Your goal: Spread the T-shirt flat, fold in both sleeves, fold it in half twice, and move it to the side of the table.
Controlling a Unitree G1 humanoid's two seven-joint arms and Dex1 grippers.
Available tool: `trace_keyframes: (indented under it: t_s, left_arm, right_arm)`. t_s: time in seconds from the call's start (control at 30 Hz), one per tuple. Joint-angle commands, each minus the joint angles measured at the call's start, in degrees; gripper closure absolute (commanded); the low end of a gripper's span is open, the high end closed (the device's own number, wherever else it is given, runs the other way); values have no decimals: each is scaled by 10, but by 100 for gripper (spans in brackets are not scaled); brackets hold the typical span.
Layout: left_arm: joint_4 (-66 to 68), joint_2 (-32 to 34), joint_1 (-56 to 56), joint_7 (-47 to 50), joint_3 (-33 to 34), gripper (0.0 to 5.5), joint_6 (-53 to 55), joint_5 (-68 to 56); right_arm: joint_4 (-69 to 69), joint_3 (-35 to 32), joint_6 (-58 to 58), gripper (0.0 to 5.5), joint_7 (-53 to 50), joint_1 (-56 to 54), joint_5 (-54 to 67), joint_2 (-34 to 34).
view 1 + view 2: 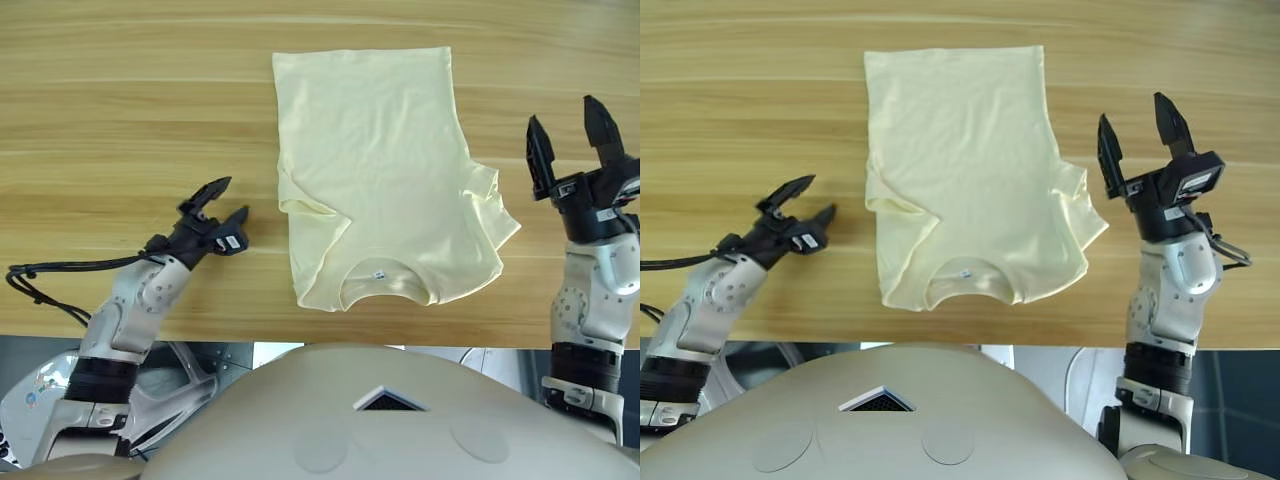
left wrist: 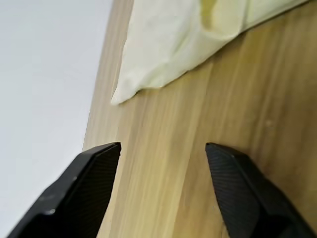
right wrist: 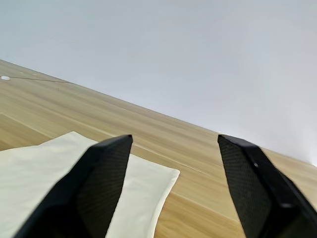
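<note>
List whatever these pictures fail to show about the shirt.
1. Eye views: underside of the shirt and the cloth beneath its left-side fold, covered by the top layer.
2. Eye views: neck label, print too small to read.
3. Left wrist view: most of the shirt, cut off by the frame edge.
4. Right wrist view: part of the shirt, behind a finger of the right gripper.

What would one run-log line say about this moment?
shirt flat on table | left sleeve folded in | right sleeve out | left claw open, empty | right claw open, empty
</note>
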Motion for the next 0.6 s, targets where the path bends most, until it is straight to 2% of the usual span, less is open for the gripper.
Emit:
trace_keyframes:
  t_s: [0.03, 0.37, 0.6]
  left_arm:
    - [14, 1, -22, -19, -33, 230, -5, 11]
    - [49, -34, -91, -6, -84, 230, -19, 5]
    - [49, -46, -99, -3, -93, 230, -24, -3]
  right_arm:
    - [4, -5, -2, 232, -2, -6, -4, 0]
    - [12, -4, -7, 232, 1, -5, -4, 2]
    - [18, -3, -8, 232, 4, -8, -3, 0]
